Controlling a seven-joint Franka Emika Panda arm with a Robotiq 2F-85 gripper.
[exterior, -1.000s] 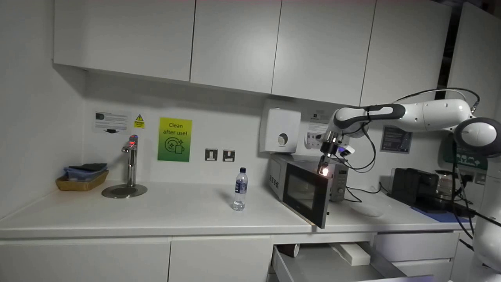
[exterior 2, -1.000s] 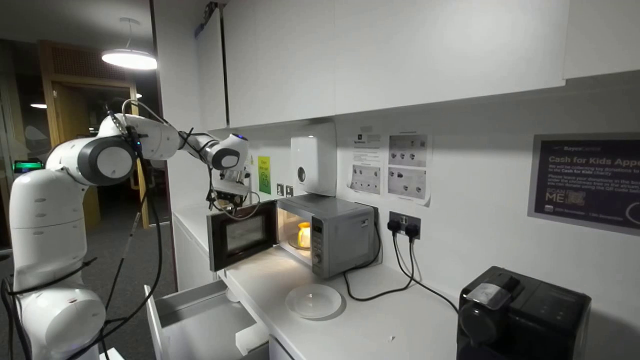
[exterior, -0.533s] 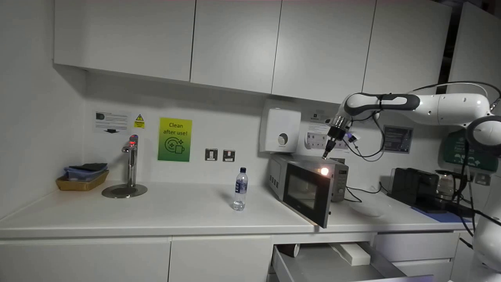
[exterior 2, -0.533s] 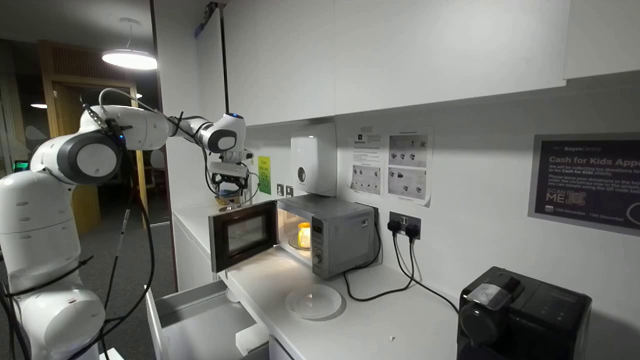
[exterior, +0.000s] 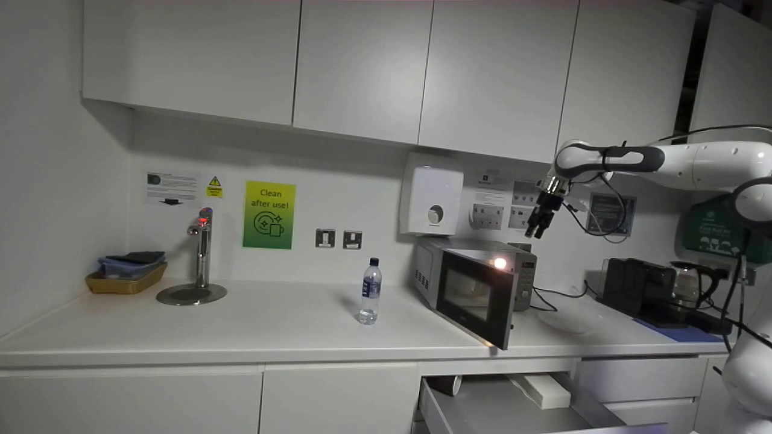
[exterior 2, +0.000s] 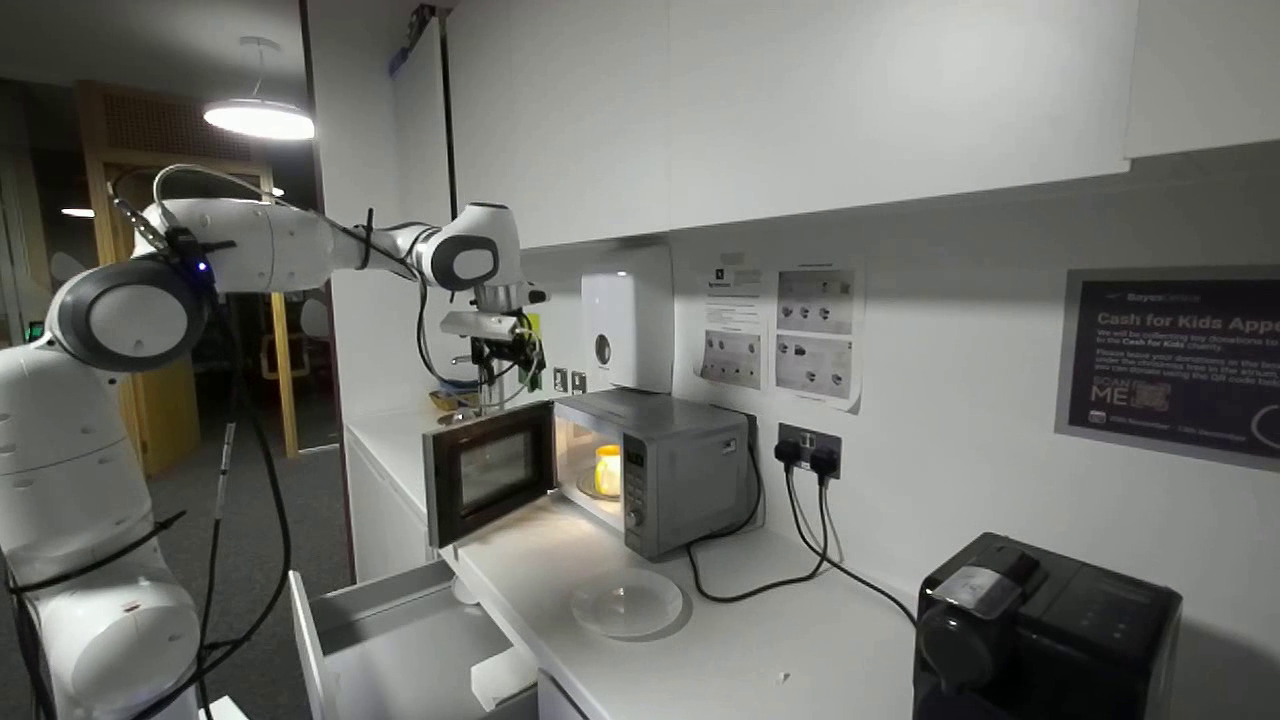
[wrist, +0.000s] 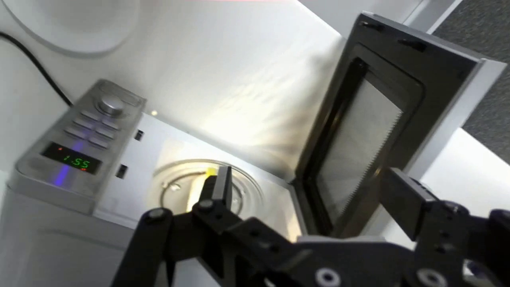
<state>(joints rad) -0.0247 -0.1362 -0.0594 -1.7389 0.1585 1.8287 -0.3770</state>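
Pincer (wrist: pixel 307 175) spread wide, hanging higher than microwave door (exterior 2: pixel 490 475) and apart from it. Door open, standing upright; long axis runs out from microwave (exterior 2: pixel 695 450), free end pointing to front edge of counter (exterior: pixel 271 322). Microwave near counter's back edge, open front facing front edge. Inside, yellow cup (exterior 2: pixel 607 472) on turntable (wrist: pixel 169 175), axis upright, partly hidden. White plate (exterior 2: pixel 628 605) flat near front edge. Bottle (exterior: pixel 370 294) upright, well apart. Below front edge, drawer (exterior: pixel 488 407) standing open.
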